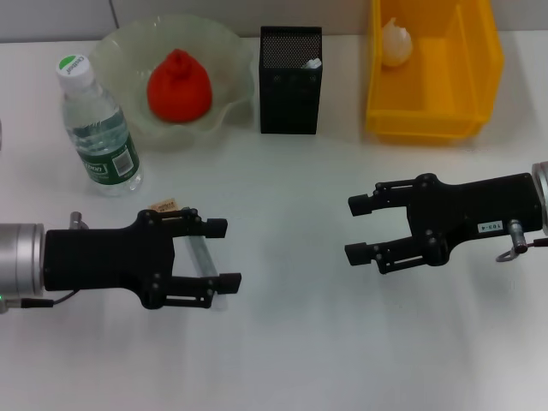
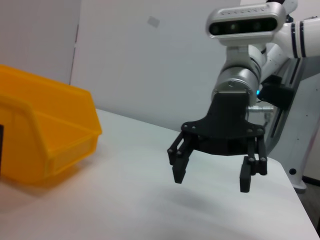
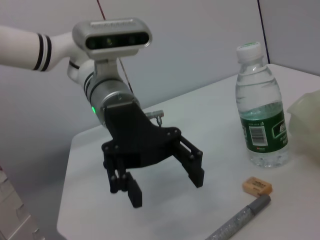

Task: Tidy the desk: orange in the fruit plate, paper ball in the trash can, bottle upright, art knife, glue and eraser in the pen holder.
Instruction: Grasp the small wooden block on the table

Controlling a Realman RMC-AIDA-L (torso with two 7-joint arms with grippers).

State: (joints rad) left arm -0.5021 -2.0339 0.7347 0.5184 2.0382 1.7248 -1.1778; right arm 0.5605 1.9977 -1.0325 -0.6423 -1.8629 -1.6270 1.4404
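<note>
**Knife and eraser left to stow**

On the desk (image 1: 282, 342), most of the tidying looks done: the orange (image 1: 179, 86) sits in the fruit plate (image 1: 224, 47), the paper ball (image 1: 396, 43) in the trash can (image 1: 475, 51), the bottle (image 1: 97, 128) upright. The left hand (image 1: 210, 253) hovers with fingers spread over the grey art knife (image 1: 200, 253), the eraser (image 1: 163, 205) just beside it. The right hand (image 1: 364, 228) hangs open and empty, well apart. Next, I judge, the left must descend and close squarely on the slim knife, then carry it to the pen holder (image 1: 290, 81). The bottle's label print is unreadable; a tag on the right hand is too small to read.
</note>
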